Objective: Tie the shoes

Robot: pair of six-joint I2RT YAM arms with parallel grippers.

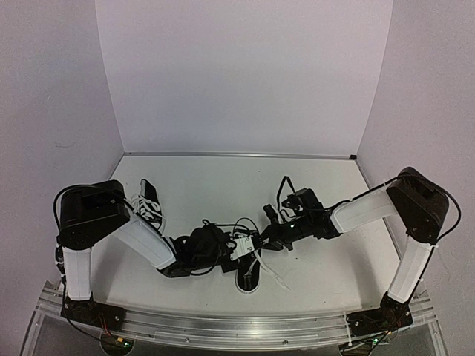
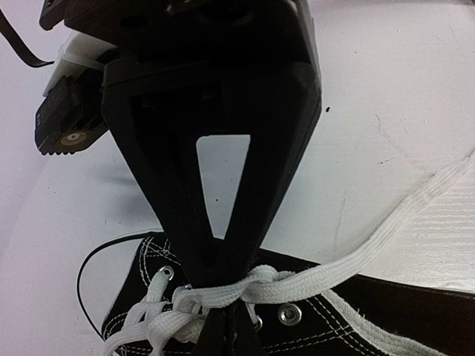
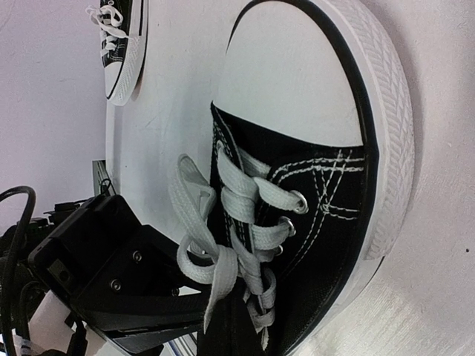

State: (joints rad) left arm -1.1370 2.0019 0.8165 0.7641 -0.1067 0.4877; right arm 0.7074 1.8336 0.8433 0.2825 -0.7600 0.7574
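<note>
White bench (image 1: 223,185) carries both sneakers. Between my two arms lies the near sneaker (image 1: 249,273). Its white lace (image 2: 371,256) crosses over the top eyelets, and my left jaws are clenched on that crossing. My right jaws sit just beside this sneaker; I cannot tell whether they are clenched or released. Well apart, beside my left arm (image 1: 141,241), lies the second sneaker (image 1: 151,206).
</note>
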